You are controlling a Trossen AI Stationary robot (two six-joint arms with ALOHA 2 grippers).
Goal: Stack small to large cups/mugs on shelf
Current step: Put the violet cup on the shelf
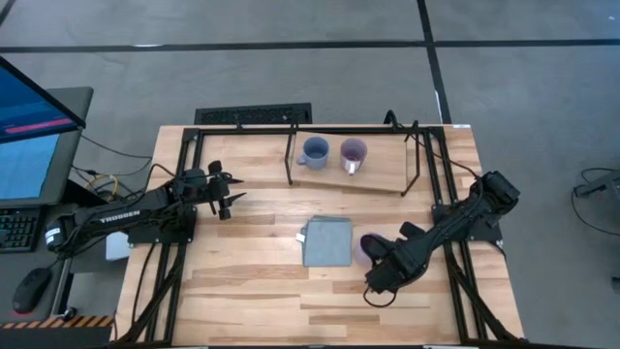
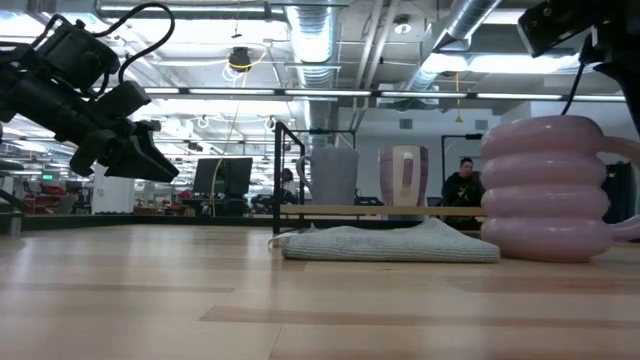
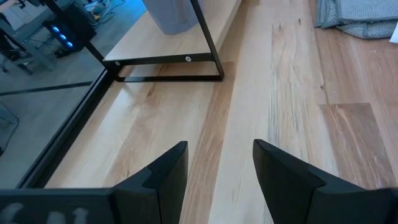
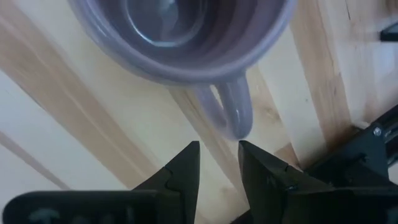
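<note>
On the shelf [image 1: 373, 181] at the table's far side, a blue mug [image 1: 315, 152] and a light purple mug [image 1: 354, 152] stand upright side by side. The same blue mug [image 2: 330, 175] and purple mug [image 2: 403, 175] show in the low view. A second, ribbed purple mug [image 1: 367, 248] stands upright on the tabletop right of the grey-blue cloth. My right gripper [image 4: 217, 152] hovers above that mug's handle [image 4: 235, 112], open, fingertips just short of the handle's outer end. My left gripper [image 1: 230, 199] is open above the table's left part, in the air.
The flat grey-blue cloth [image 1: 327, 240] lies at mid-table, just left of the ribbed mug [image 2: 545, 190]. The shelf's black rod frame [image 3: 186, 59] stands ahead of my left gripper [image 3: 217, 165]. A black frame runs along the table's edges [image 1: 455, 281]. Bare wood fills the near-left part.
</note>
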